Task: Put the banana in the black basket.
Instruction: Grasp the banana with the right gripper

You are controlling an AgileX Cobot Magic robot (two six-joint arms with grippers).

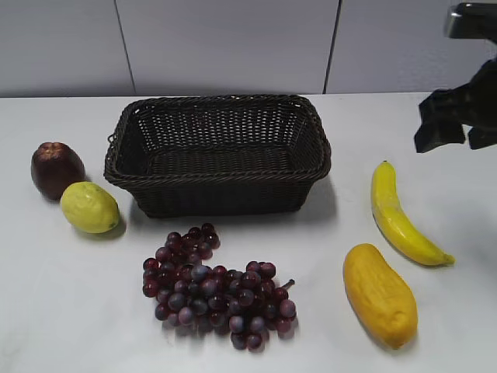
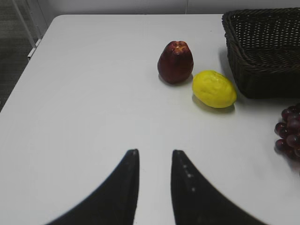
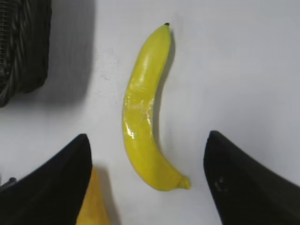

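Note:
The banana (image 1: 396, 217) lies on the white table, right of the black basket (image 1: 220, 155), which stands empty at the middle back. In the right wrist view the banana (image 3: 143, 108) lies lengthwise between my wide-open right jaws (image 3: 147, 140), which hover above it without touching. The right gripper (image 1: 450, 116) shows at the exterior view's upper right, above the table. A corner of the basket (image 3: 21, 47) shows at the upper left of the right wrist view. My left gripper (image 2: 154, 152) hovers over bare table at the left, jaws slightly apart and empty.
A fat yellow-orange fruit (image 1: 379, 294) lies just in front of the banana, its edge also by the right wrist's left jaw (image 3: 91, 201). Dark grapes (image 1: 213, 287) lie in front of the basket. A lemon-like fruit (image 1: 90, 207) and a dark red fruit (image 1: 56, 169) sit left.

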